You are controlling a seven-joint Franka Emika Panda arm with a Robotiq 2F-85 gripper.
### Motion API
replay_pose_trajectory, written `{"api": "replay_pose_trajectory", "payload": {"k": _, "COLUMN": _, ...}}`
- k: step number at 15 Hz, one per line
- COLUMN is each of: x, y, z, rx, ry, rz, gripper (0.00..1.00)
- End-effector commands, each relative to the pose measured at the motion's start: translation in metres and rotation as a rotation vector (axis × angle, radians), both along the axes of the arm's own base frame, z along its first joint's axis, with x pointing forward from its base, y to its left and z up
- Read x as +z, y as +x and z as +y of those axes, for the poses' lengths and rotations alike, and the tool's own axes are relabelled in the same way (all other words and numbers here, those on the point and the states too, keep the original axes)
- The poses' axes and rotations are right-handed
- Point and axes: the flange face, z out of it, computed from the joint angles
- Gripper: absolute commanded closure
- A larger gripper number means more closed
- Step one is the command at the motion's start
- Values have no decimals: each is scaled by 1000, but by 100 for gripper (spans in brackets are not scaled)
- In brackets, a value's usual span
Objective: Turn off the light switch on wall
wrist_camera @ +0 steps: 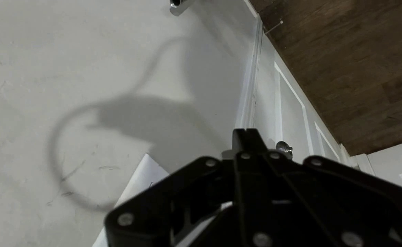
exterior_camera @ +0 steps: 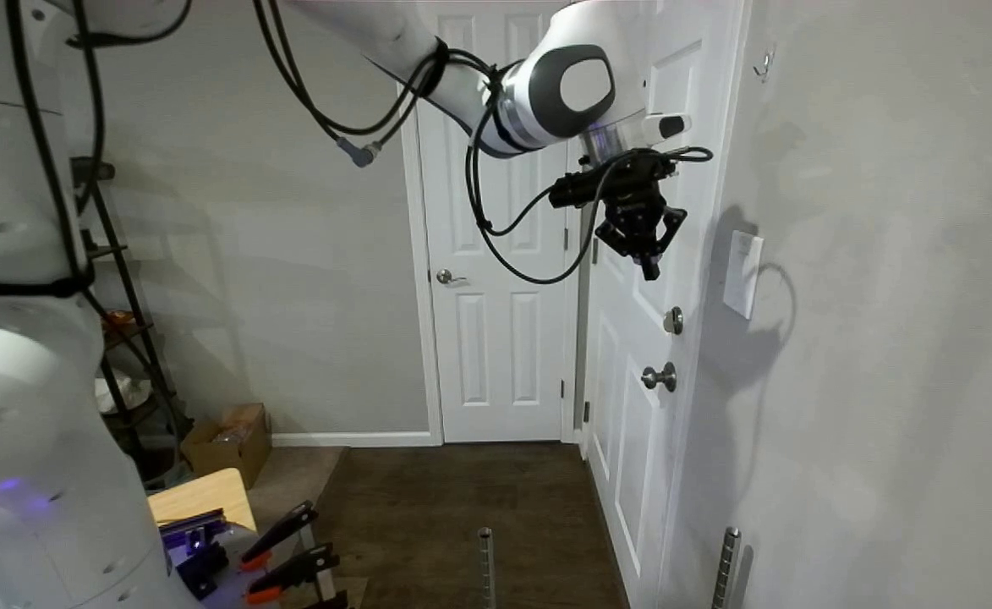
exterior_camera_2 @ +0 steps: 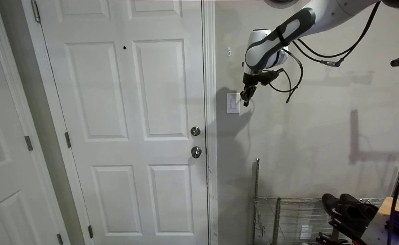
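Observation:
The light switch (exterior_camera: 742, 275) is a white plate on the grey wall (exterior_camera: 901, 355), right of the door frame. It also shows in an exterior view (exterior_camera_2: 231, 108), where its rocker is visible. My gripper (exterior_camera: 650, 269) points downward. In that view it is right of the plate with no gap between. In an exterior view my gripper (exterior_camera_2: 246, 102) overlaps the plate's right edge area. In the wrist view the black fingertips (wrist_camera: 244, 137) are together with nothing between them. The switch plate (wrist_camera: 144, 178) shows at lower left, partly hidden by the gripper linkage.
A white door (exterior_camera_2: 134, 149) with a round knob (exterior_camera_2: 196, 152) and deadbolt (exterior_camera_2: 195, 131) stands beside the switch. A small hook (exterior_camera_2: 229, 51) is on the wall above it. A wire rack (exterior_camera_2: 287, 200) with black shoes (exterior_camera_2: 352, 211) stands below against the wall.

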Motion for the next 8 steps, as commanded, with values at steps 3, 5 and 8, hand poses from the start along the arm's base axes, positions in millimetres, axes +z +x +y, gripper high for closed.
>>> {"api": "replay_pose_trajectory", "payload": {"k": 3, "x": -2, "y": 1, "z": 0, "rx": 8, "ry": -13, "rz": 3, "gripper": 94}}
{"api": "replay_pose_trajectory", "payload": {"k": 5, "x": -3, "y": 2, "z": 0, "rx": 9, "ry": -15, "rz": 4, "gripper": 94}}
{"api": "replay_pose_trajectory", "payload": {"k": 8, "x": -3, "y": 2, "z": 0, "rx": 9, "ry": -15, "rz": 4, "gripper": 94}}
